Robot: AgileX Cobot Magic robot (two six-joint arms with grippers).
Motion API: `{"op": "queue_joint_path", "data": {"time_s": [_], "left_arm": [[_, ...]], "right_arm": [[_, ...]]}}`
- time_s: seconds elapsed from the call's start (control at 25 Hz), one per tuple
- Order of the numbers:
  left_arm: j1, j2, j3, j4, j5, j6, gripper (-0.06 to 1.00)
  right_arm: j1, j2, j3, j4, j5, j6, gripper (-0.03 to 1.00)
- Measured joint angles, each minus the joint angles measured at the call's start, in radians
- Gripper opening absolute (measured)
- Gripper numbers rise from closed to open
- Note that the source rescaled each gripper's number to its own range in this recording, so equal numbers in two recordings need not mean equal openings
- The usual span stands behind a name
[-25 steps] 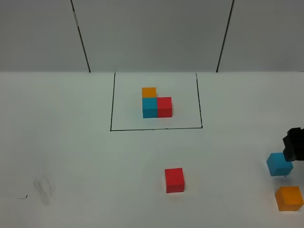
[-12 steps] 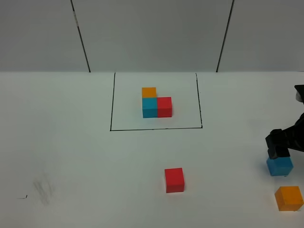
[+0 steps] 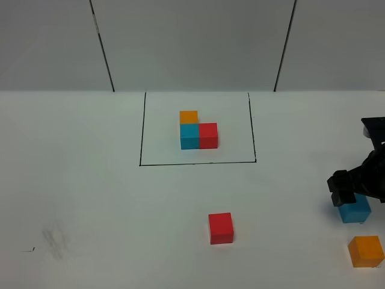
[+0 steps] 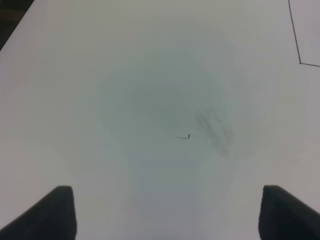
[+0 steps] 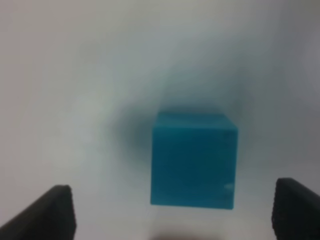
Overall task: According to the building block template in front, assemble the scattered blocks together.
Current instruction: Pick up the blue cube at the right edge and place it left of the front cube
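The template (image 3: 198, 132), a small orange, blue and red L, sits inside a thin black rectangle at the back centre. The loose red cube (image 3: 221, 228) lies in the front middle. The loose blue cube (image 3: 354, 210) lies at the right, and the orange cube (image 3: 366, 251) in front of it. My right gripper (image 3: 348, 194) hovers over the blue cube, partly covering it. In the right wrist view the blue cube (image 5: 193, 158) lies between the wide-open fingers (image 5: 50, 210), untouched. My left gripper (image 4: 165, 212) is open over bare table and is out of the high view.
A grey smudge (image 3: 55, 239) and a small black mark (image 3: 29, 250) are on the white table at the front left. The table's right edge is close to the blue and orange cubes.
My right gripper has moved in from the right edge, leftward and over the blue cube. No cube has moved.
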Motion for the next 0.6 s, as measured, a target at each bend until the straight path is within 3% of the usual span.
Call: {"op": "queue_joint_path", "data": {"time_s": [0.48, 0.6], "left_arm": [[0.000, 0.000, 0.000, 0.000, 0.000, 0.000, 0.82], [0.000, 0.000, 0.000, 0.000, 0.000, 0.000, 0.82]], "right_arm": [[0.000, 0.130, 0.000, 0.000, -0.084, -0.001, 0.80], [0.000, 0.150, 0.000, 0.000, -0.089, -0.001, 0.72]]}}
